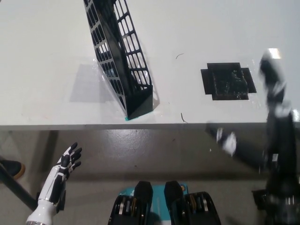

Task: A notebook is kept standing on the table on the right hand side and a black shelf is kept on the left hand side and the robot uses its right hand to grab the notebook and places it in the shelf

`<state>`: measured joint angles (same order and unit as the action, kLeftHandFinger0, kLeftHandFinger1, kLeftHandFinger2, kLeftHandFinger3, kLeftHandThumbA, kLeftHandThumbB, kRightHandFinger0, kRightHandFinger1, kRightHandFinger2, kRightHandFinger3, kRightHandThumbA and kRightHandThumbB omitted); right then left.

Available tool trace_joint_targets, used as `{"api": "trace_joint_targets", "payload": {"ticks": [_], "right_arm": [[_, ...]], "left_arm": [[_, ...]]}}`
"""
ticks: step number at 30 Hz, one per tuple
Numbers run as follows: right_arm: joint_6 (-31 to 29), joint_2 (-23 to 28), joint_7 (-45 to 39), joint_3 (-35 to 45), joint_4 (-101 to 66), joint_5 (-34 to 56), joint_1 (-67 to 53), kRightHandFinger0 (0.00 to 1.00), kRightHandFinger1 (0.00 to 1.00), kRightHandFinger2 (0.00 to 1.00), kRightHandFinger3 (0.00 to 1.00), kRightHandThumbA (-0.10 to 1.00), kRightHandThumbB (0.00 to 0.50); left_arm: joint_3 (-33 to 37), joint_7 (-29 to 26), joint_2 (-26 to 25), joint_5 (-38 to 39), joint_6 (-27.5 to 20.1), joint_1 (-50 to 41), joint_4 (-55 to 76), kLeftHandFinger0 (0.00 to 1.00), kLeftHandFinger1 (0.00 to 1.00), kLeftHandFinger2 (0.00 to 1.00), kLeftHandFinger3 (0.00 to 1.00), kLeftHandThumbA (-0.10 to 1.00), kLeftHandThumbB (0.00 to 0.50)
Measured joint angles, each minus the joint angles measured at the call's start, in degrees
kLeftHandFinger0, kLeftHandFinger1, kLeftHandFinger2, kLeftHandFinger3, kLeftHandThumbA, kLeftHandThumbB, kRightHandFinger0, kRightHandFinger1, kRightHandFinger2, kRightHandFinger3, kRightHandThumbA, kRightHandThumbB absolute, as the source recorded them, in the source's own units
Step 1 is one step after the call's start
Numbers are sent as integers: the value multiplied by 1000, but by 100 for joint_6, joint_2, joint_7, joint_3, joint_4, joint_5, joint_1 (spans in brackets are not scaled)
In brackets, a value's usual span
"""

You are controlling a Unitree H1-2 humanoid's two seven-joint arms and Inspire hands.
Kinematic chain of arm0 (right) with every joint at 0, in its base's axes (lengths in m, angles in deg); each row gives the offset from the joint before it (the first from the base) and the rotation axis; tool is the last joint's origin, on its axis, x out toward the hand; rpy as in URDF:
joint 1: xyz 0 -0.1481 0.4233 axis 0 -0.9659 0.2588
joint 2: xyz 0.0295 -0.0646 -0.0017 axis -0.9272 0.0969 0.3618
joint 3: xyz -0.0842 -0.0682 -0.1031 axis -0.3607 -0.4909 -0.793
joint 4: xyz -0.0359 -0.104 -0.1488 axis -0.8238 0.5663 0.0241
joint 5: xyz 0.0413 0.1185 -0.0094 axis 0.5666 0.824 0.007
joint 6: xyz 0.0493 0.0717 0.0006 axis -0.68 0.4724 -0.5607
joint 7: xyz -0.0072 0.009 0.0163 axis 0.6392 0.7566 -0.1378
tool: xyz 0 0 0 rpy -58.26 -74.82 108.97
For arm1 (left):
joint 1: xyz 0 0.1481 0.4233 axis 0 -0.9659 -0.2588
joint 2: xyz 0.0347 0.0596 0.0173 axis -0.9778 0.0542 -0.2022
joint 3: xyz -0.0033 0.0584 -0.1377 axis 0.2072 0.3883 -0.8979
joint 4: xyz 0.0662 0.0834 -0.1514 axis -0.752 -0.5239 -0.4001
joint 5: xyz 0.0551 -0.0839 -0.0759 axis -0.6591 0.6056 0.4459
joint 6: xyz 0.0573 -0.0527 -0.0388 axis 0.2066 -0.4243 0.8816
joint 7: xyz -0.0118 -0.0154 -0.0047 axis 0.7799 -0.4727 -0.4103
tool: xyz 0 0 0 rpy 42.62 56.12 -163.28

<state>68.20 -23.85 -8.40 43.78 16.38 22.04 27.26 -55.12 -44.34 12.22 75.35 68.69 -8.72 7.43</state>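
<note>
Our white left hand [65, 165] hangs low at left, fingers spread, holding nothing.
On the table [42, 56] stands the black lattice shelf [119, 56], tilted; right of it a black patch [228, 81]; our right arm [280, 140] is blurred and we cannot tell its hand's state.

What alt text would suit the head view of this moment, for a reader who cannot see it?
A black wire-mesh shelf stands on a white table, with a black tape patch to its right. The robot's black right arm is a motion-blurred streak at the right edge, its hand not discernible. The white left hand hangs open below the table edge at lower left.
</note>
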Motion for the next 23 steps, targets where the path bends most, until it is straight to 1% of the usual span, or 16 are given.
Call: {"api": "trace_joint_targets", "payload": {"ticks": [2, 3, 5, 6, 7, 9, 10, 11, 12, 13, 16, 20, 21, 23], "right_arm": [[-161, 51, -62, -7, 267, 31, -151, 1000, 1000, 1000, 1000, 1000, 396], [-219, 65, -84, -3, 429, 45, -200, 1000, 1000, 1000, 1000, 1000, 396], [-339, 72, -118, 6, 779, 63, -283, 1000, 1000, 1000, 1000, 1000, 401], [-384, 71, -128, 17, 974, 62, -313, 1000, 1000, 1000, 1000, 1000, 407], [-440, 70, -135, 34, 1174, 67, -335, 1000, 1000, 1000, 1000, 1000, 393], [-557, 60, -145, 97, 1608, 118, -339, 1000, 1000, 1000, 1000, 1000, 391], [-605, 51, -154, 143, 1831, 143, -336, 1000, 1000, 1000, 1000, 1000, 378], [-633, 43, -164, 175, 2021, 179, -334, 1000, 1000, 1000, 1000, 1000, 387], [-661, 40, -185, 195, 2171, 245, -333, 1000, 1000, 1000, 1000, 1000, 365], [-669, 39, -194, 199, 2209, 259, -330, 1000, 1000, 1000, 1000, 1000, 360], [-807, 36, -283, 241, 2638, 434, -321, 1000, 1000, 1000, 1000, 1000, 359], [-941, 25, -362, 295, 3063, 587, -321, 1000, 1000, 1000, 1000, 1000, 353], [-952, 19, -385, 310, 3113, 612, -319, 1000, 1000, 1000, 1000, 1000, 338], [-963, 1, -418, 347, 3189, 651, -308, 1000, 1000, 1000, 1000, 1000, 333]], "left_arm": [[3, 0, 7, 0, -2, 2, 3, 1000, 1000, 1000, 1000, 1000, 85], [4, 0, 13, 0, -6, 1, 4, 1000, 1000, 1000, 1000, 1000, 86], [3, 0, 18, 0, -10, -14, 3, 1000, 1000, 1000, 1000, 1000, 95], [3, 0, 18, 0, -14, -21, 2, 1000, 1000, 1000, 1000, 1000, 109], [2, -1, 18, -1, -18, -29, 2, 1000, 1000, 1000, 1000, 1000, 116], [1, -2, 18, -2, -20, -32, 2, 1000, 1000, 1000, 1000, 1000, 111], [1, -2, 18, -2, -21, -32, 2, 1000, 1000, 1000, 1000, 1000, 113], [0, -2, 18, -3, -22, -31, 2, 1000, 1000, 1000, 1000, 1000, 118], [1, -2, 18, -4, -22, -31, 2, 1000, 1000, 1000, 1000, 1000, 120], [1, -2, 18, -6, -22, -31, 2, 1000, 1000, 1000, 1000, 1000, 119], [2, -3, 18, -19, -25, -31, 2, 1000, 1000, 1000, 1000, 1000, 129], [1, -5, 18, -27, -39, -42, 1, 1000, 1000, 1000, 1000, 1000, 116], [1, -5, 18, -27, -44, -46, 1, 1000, 1000, 1000, 1000, 1000, 115], [0, -5, 19, -27, -45, -51, 1, 1000, 1000, 1000, 1000, 1000, 113]]}}
